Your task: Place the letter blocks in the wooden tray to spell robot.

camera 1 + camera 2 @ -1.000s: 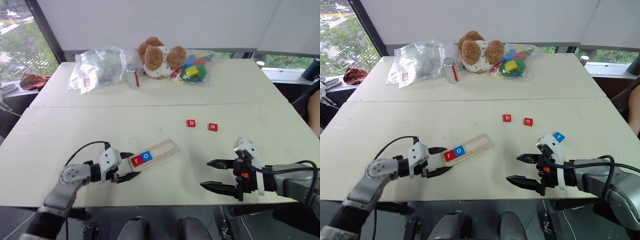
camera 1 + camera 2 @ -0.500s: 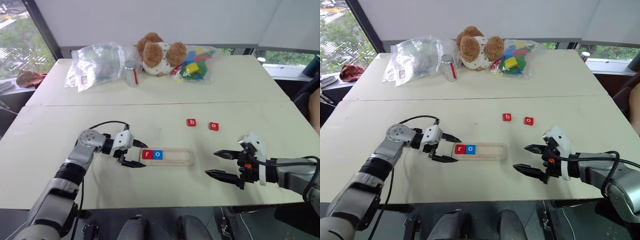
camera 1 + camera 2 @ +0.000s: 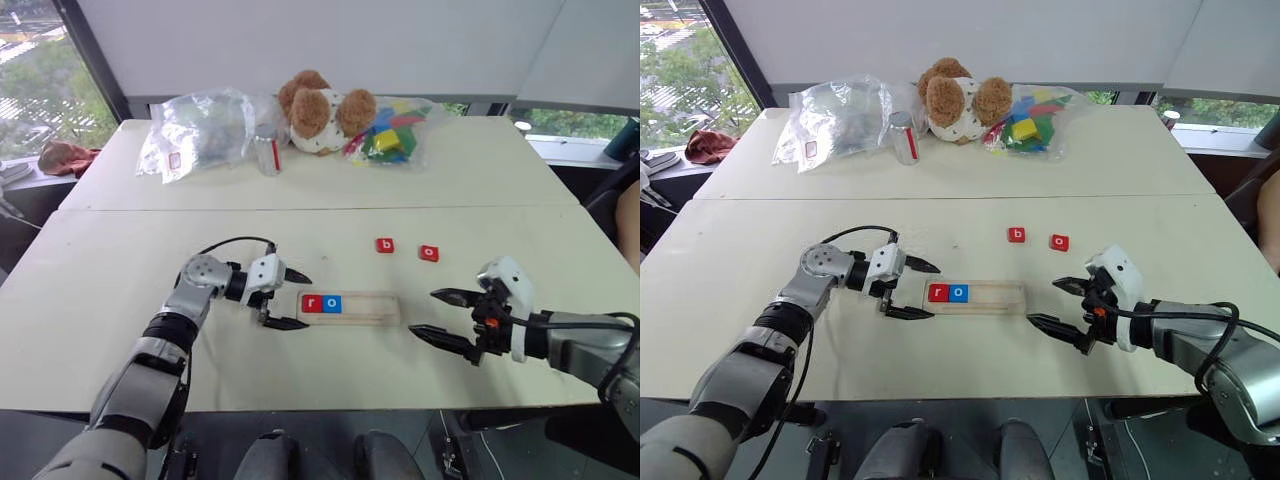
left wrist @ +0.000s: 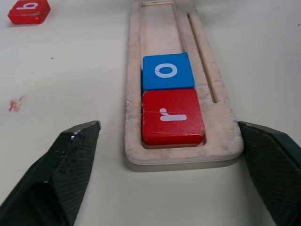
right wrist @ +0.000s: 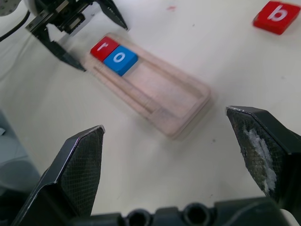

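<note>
At six o'clock on the table (image 3: 120,290), near your edge, the tray (image 3: 365,309) lies crosswise, and your left gripper (image 3: 287,298) brackets its nine o'clock end, jaws wide and holding nothing. One finger sits on each side of that short end with the one nearer you still touching its corner, which looks like letting go after turning the tray square. Red r (image 3: 311,304) and blue o (image 3: 332,304) are seated side by side at that end, so the slot toward three o'clock is free for three more. Your right gripper (image 3: 436,314) hovers just off the tray's three o'clock end, jaws spread wide and empty (ready to fetch, I'd judge). Red b (image 3: 385,245) and a second red o (image 3: 429,253) lie loose on the table at about one o'clock from the tray, well apart from it. I'd say b comes next, and it is closer to your right side.
</note>
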